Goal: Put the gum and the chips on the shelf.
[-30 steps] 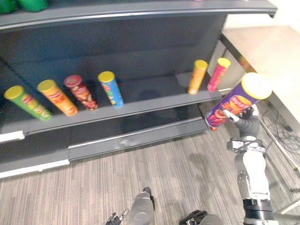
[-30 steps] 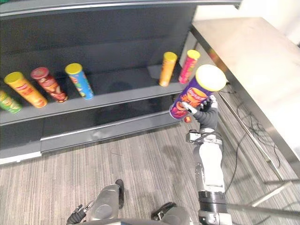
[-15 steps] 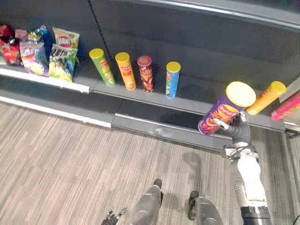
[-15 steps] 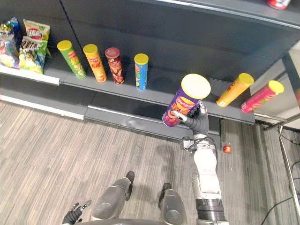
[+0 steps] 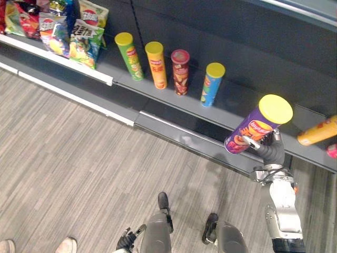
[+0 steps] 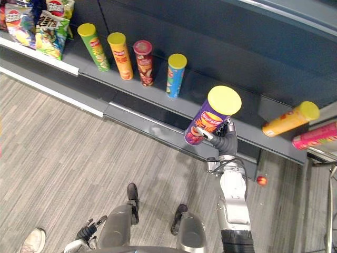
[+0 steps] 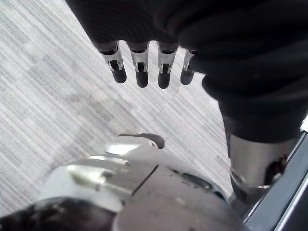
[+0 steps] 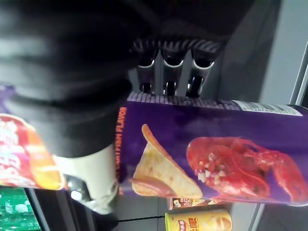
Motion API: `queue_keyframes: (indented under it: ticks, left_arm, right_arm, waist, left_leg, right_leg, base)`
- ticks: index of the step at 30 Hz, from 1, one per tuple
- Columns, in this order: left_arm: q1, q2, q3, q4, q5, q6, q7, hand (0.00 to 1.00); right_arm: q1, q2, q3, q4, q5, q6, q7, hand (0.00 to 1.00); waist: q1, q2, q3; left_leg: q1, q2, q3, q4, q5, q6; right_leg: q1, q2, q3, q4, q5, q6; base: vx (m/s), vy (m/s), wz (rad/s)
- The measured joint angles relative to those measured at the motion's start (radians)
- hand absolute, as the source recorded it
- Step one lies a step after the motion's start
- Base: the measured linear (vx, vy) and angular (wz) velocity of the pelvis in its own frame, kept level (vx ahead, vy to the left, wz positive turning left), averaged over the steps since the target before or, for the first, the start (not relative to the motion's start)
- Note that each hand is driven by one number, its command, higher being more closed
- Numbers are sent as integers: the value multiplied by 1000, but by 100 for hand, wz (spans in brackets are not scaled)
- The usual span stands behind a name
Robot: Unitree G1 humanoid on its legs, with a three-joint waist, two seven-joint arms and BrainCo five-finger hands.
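My right hand [image 6: 226,143] is shut on a tall purple chips can [image 6: 213,115] with a yellow lid, held tilted in front of the low dark shelf [image 5: 234,104]. In the right wrist view its fingers [image 8: 166,72] curl over the purple can [image 8: 216,149]. The can hangs in the gap between a blue can [image 5: 212,84] and an orange can [image 6: 290,119] that stand on the shelf. My left hand [image 5: 126,241] hangs low by my side over the floor, its fingers [image 7: 139,72] straight and holding nothing.
Green [image 5: 129,63], orange [image 5: 156,65] and red [image 5: 180,71] cans stand left of the blue one, and a pink can [image 6: 316,135] stands far right. Chip bags [image 5: 87,34] fill the shelf's left end. A small red ball [image 6: 261,181] lies by the shelf base. A person's shoes [image 5: 66,245] show at lower left.
The camera has swung left along the shelf, bringing the chip bags and a person's shoes into view. The purple can stays in my right hand, in front of the shelf.
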Motion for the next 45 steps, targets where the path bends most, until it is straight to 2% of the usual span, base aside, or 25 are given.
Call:
queue_keyframes:
  ticks: [3, 6, 10, 16, 25, 29, 34, 38, 45]
  left_arm:
    - [-4, 9, -49, -43, 36, -1, 19, 0]
    - [-9, 18, -106, -91, 38, -4, 24, 0]
    - [-46, 31, -226, -247, 35, -14, 35, 0]
    - [-90, 13, -339, -438, 29, -72, 43, 0]
    - [-124, 49, -426, -461, 36, -91, 44, 0]
    - [-135, 52, -451, -453, 37, -97, 47, 0]
    - [-168, 52, -481, -416, 37, -105, 49, 0]
    - [-203, 52, -508, -390, 37, -116, 50, 0]
    - [-217, 36, -532, -388, 37, -116, 60, 0]
  right_arm:
    - [-55, 19, 13, 28, -19, 0, -16, 100]
    - [-171, 30, 34, 122, -48, 1, -34, 100]
    - [-316, 29, 16, 246, -89, 3, -113, 100]
    - [-513, 2, -113, 388, -129, 13, -249, 100]
    - [-683, -86, -201, 508, -134, 14, -367, 100]
    - [-768, -133, -202, 555, -134, 14, -389, 100]
    - [-850, -189, -226, 617, -134, 14, -409, 100]
    - [-907, -237, -264, 641, -134, 14, -433, 100]
    - [-949, -250, -270, 655, -127, 14, -455, 100]
  waist:
    - [11, -2, 0]
    - [13, 6, 5]
    - [22, 44, 49]
    - [37, 86, 113]
    - [45, 120, 136]
    - [63, 143, 150]
    - [64, 152, 156]
    - [64, 174, 166]
    - [72, 179, 167]
  left_leg:
    - [-7, -23, -6, 1, -5, 2]
    - [-33, -18, 7, 31, -19, 1]
    - [-76, -13, 12, 71, -26, 0]
    - [-127, -14, 14, 79, -14, 11]
    - [-193, 10, 25, 118, -17, 8]
    - [-236, 52, 51, 156, -30, 0]
    - [-266, 67, 70, 173, -32, -2]
    - [-300, 74, 75, 178, -30, -4]
    - [-340, 82, 98, 190, -26, -4]
  right_leg:
    - [3, -9, 35, -28, 6, 8]
    - [-9, -7, 53, -50, 17, 26]
    - [-56, -9, 78, -25, 23, 35]
    - [-129, -16, 97, 19, 24, 38]
    - [-208, 2, 132, 50, 23, 32]
    - [-265, 37, 174, 55, 36, 13]
    - [-319, 53, 207, 78, 40, 6]
    - [-375, 57, 225, 108, 40, 6]
    - [-456, 53, 256, 164, 37, 3]
  base:
    - [58, 108, 12]
    - [-21, 62, -14]
    - [-81, 44, -9]
    - [-57, 20, -3]
    - [50, -22, -7]
    - [9, -38, -37]
    - [-4, -18, -23]
    - [-12, -21, -10]
    - [23, -31, -9]
